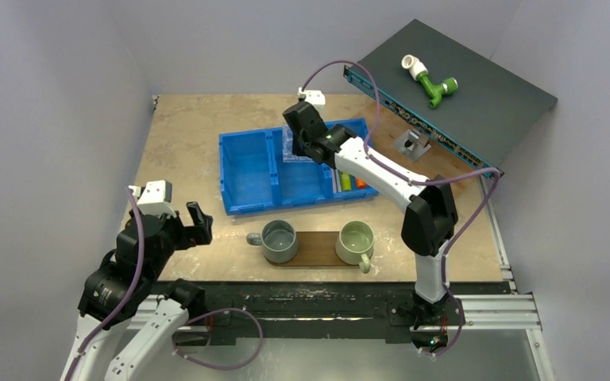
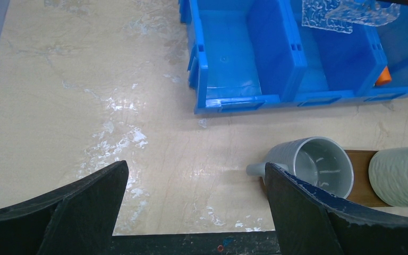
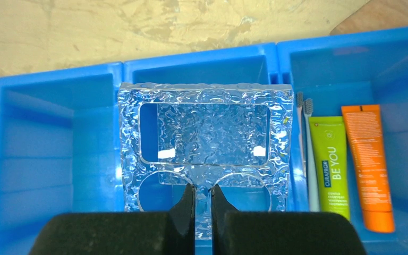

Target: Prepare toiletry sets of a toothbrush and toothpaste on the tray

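Two toothbrushes (image 3: 303, 133) lie side by side in the right compartment of the blue bin (image 3: 53, 159). Next to them lie a green toothpaste tube (image 3: 329, 164) and an orange one (image 3: 367, 164). My right gripper (image 3: 202, 188) is shut on the near strip of a clear textured plate with cutouts (image 3: 207, 106), over the bin's middle compartment. The dark brown tray (image 1: 318, 248) lies near the table's front edge under a grey mug (image 1: 279, 240) and a pale green mug (image 1: 356, 240). My left gripper (image 2: 196, 170) stands open over bare table, left of the grey mug (image 2: 319, 162).
The bin's left compartment (image 1: 246, 171) holds nothing. A dark sloped panel (image 1: 476, 95) at the back right carries a green-and-white pipe fitting (image 1: 430, 82). A reddish-brown board (image 1: 445, 163) lies under its lower edge. Grey walls close in left and right.
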